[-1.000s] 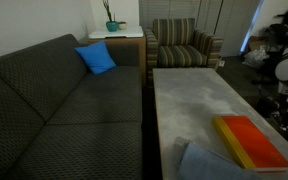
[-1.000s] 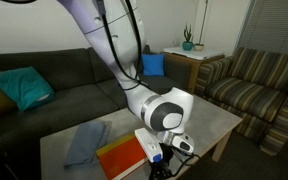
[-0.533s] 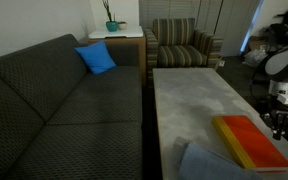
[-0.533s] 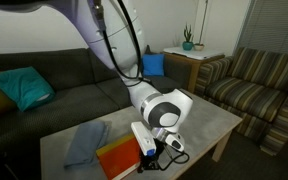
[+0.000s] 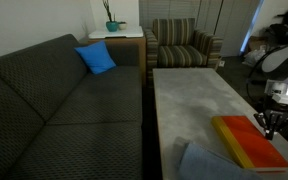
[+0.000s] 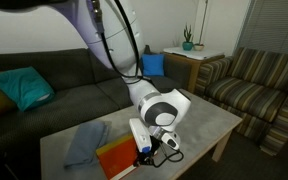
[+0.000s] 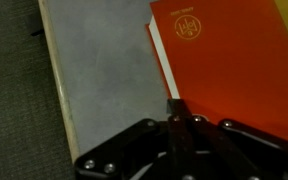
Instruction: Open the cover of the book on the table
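1. Pincer [image 7: 177,112]: black, two-fingered, on a white arm [image 6: 119,45]. In the wrist view its fingers are drawn together with no visible gap, and the tips stand at the long page-side edge of the book. Whether they pinch the cover cannot be told. It also shows in both exterior views [image 5: 272,124] [image 6: 147,152], low at the book's side.
2. Flat orange-red hardback book [image 7: 234,60]: cover closed, gold emblem [image 7: 188,24] on the front, pale page edge along one long side. It lies flat near an end corner of the bench, seen in both exterior views [image 5: 250,142] [image 6: 118,160].
3. Long grey stone-look bench [image 7: 104,70]: rectangular and low; it carries the book and the cloth.
4. Crumpled grey-blue cloth [image 5: 206,163]: on the bench just beside the book, at the sofa side [image 6: 84,142].
5. Dark grey textured sofa [image 5: 44,110]: runs along the bench's long side.
6. Teal cushion [image 6: 22,86]: on the sofa.
7. Bright blue square cushion [image 5: 96,58]: at the sofa's far end.
8. Striped armchair [image 5: 184,45]: beyond the bench's far end.
9. Potted green plant [image 5: 111,24]: on a side table beside the armchair.
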`<move>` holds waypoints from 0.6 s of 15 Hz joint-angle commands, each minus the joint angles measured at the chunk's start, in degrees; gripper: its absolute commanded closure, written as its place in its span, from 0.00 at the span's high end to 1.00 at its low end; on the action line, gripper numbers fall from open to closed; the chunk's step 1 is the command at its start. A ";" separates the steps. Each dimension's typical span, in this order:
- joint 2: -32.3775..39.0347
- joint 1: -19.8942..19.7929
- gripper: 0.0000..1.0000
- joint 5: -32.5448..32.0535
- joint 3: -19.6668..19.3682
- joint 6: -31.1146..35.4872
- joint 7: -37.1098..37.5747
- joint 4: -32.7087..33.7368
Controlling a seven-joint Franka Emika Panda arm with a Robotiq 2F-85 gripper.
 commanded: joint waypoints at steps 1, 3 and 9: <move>0.02 -2.16 0.00 2.40 1.83 -0.81 -3.86 -0.79; 0.06 -2.06 0.00 2.38 1.10 -0.86 -3.72 -0.96; 0.12 -3.50 0.00 3.44 2.13 -1.79 -5.19 -1.64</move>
